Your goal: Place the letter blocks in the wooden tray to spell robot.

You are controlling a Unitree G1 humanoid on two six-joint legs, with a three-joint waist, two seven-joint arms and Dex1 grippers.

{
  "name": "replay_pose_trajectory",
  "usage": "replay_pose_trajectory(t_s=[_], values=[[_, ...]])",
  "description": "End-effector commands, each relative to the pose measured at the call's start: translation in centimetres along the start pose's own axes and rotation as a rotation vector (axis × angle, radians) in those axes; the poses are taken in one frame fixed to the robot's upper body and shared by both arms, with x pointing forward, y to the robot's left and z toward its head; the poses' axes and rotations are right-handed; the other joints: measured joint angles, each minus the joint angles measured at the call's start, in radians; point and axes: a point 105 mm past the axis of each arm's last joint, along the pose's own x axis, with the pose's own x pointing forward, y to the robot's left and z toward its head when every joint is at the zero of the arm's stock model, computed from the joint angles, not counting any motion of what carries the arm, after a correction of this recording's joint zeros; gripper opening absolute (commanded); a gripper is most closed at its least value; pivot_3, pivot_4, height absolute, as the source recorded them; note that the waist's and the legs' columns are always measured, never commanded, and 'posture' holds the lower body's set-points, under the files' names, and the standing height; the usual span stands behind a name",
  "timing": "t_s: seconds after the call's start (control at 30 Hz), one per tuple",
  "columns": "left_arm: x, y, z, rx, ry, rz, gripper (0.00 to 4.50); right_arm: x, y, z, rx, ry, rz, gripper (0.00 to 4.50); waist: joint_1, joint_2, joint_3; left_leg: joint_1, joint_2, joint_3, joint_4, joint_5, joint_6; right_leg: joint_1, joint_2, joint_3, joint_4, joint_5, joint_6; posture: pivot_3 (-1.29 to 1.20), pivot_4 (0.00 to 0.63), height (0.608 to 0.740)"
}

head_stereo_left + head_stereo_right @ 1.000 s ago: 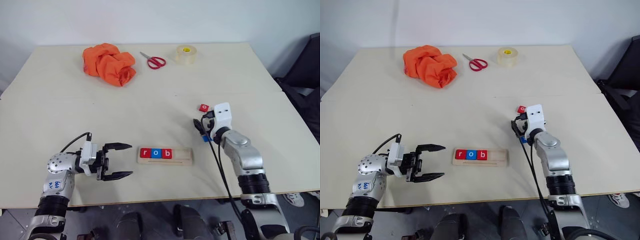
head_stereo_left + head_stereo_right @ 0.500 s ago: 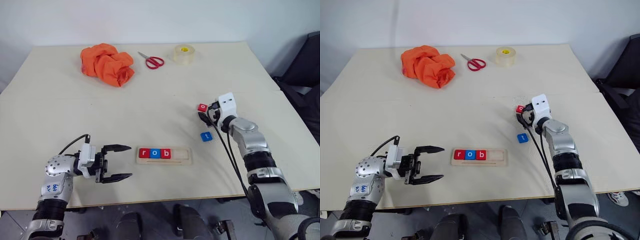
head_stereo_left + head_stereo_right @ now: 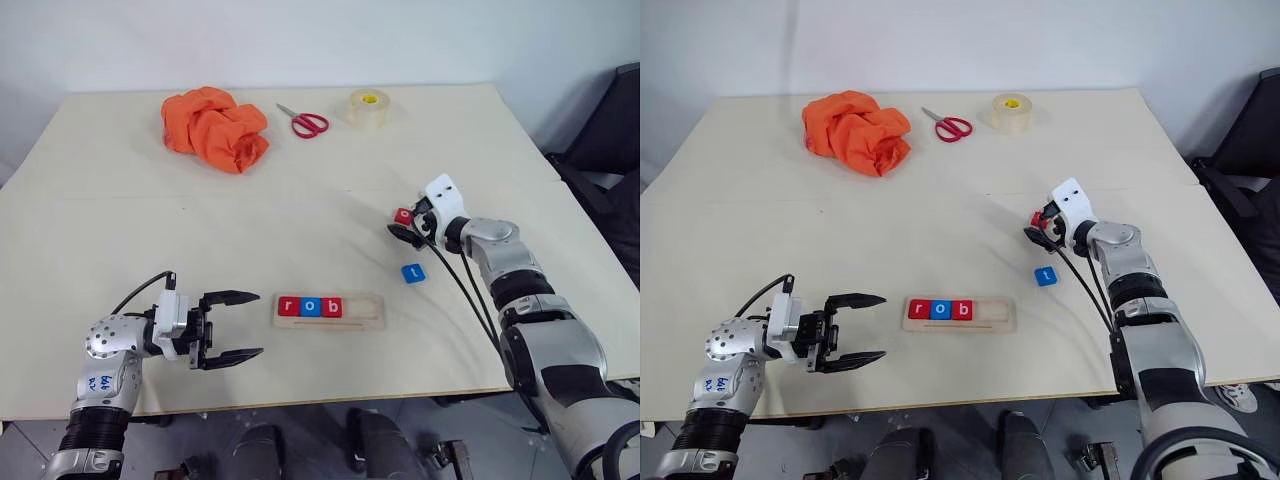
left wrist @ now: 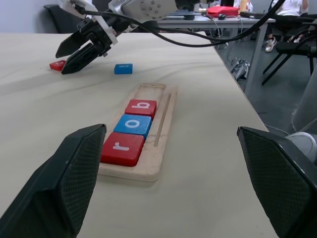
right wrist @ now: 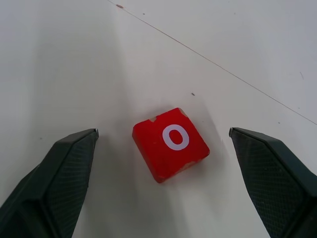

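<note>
The wooden tray (image 3: pixel 365 312) lies near the table's front edge with a red r (image 3: pixel 289 306), a blue o (image 3: pixel 311 306) and a red b (image 3: pixel 333 306) in its left part; its right part is bare. A loose red o block (image 5: pixel 171 144) lies flat on the table to the right and farther back. My right gripper (image 3: pixel 404 229) hovers open just over it, one finger on each side, not touching. A blue t block (image 3: pixel 412 272) lies a little nearer than that. Left of the tray, my left gripper (image 3: pixel 236 326) stands open and empty, pointing at the tray.
At the back of the table lie a crumpled orange cloth (image 3: pixel 215 128), red-handled scissors (image 3: pixel 306 122) and a roll of clear tape (image 3: pixel 369 108). A black chair (image 3: pixel 612 140) stands off the table's right side.
My right gripper has moved away from over the blue t block, farther back to the red o block, and the t now shows. The left gripper has stayed where it was.
</note>
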Motion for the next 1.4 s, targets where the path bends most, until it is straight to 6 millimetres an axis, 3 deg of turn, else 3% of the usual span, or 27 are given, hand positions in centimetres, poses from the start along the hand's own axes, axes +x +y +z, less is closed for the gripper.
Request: replay_pose_trajectory(t_s=[0.03, 0.23, 0.27, 0.33, 0.57, 0.93, 1.1, 1.4], values=[[-0.5, 0.0, 0.8, 0.029, -0.004, 0.019, 4.5, -0.2, 0.0, -0.7, -0.023, 0.038, 0.018, 4.43, 0.0, 0.0, 0.0, 0.0, 0.0, 0.0, 0.0, 0.0, 0.0, 0.0, 0.0, 0.0, 0.0, 0.0, 0.0, 0.0, 0.15, 0.74], [-0.4, 0.0, 0.8, 0.029, -0.003, 0.025, 4.5, 0.0, 0.7, -1.8, 0.009, 0.103, 0.073, 4.43, -0.001, 0.0, 0.0, 0.0, 0.0, 0.0, 0.0, 0.0, 0.0, 0.0, 0.0, 0.0, 0.0, 0.0, 0.0, 0.0, 0.15, 0.74], [-0.4, 0.1, 0.8, 0.03, -0.003, 0.026, 4.5, 0.0, 0.8, -1.9, 0.017, 0.109, 0.075, 4.26, 0.0, 0.0, 0.0, 0.0, 0.0, 0.0, 0.0, 0.0, 0.0, 0.0, 0.0, 0.0, 0.0, 0.0, 0.0, 0.0, 0.15, 0.74], [-0.4, 0.1, 0.8, 0.031, -0.003, 0.027, 4.5, 0.0, 0.8, -1.9, 0.042, 0.108, 0.069, 3.87, 0.0, 0.0, 0.0, 0.0, 0.0, 0.0, 0.0, 0.0, 0.0, 0.0, 0.0, 0.0, 0.0, 0.0, 0.0, 0.0, 0.15, 0.74], [-0.3, 0.3, 0.8, 0.034, -0.004, 0.031, 4.5, 0.1, 0.8, -1.7, 0.141, 0.077, 0.07, 1.47, 0.001, 0.0, 0.0, 0.002, 0.0, 0.0, 0.001, 0.001, -0.001, 0.001, 0.0, 0.0, 0.002, 0.001, -0.001, 0.0, 0.15, 0.74], [0.0, 0.2, 0.6, 0.029, -0.012, 0.034, 4.5, -1.1, 1.6, -0.1, 0.197, -0.073, 0.069, 1.45, 0.006, 0.0, 0.0, 0.001, 0.0, 0.0, 0.0, 0.001, -0.001, 0.001, 0.0, 0.0, 0.001, 0.001, -0.001, 0.0, 0.15, 0.74], [0.3, 0.1, 0.5, 0.022, -0.026, 0.015, 4.5, -4.4, 5.1, 0.6, 0.202, -0.116, 0.016, 1.45, 0.011, 0.001, 0.0, -0.001, 0.001, -0.001, -0.002, 0.001, -0.001, 0.0, 0.0, -0.001, 0.001, 0.001, -0.001, 0.0, 0.15, 0.74], [0.5, 0.3, 0.3, 0.002, -0.03, -0.055, 4.5, -11.7, 7.9, 0.5, 0.275, -0.054, -0.262, 1.45, 0.01, 0.001, 0.0, 0.0, 0.0, -0.002, -0.001, 0.001, -0.001, 0.0, 0.0, -0.001, -0.001, 0.0, -0.002, 0.0, 0.15, 0.74]])
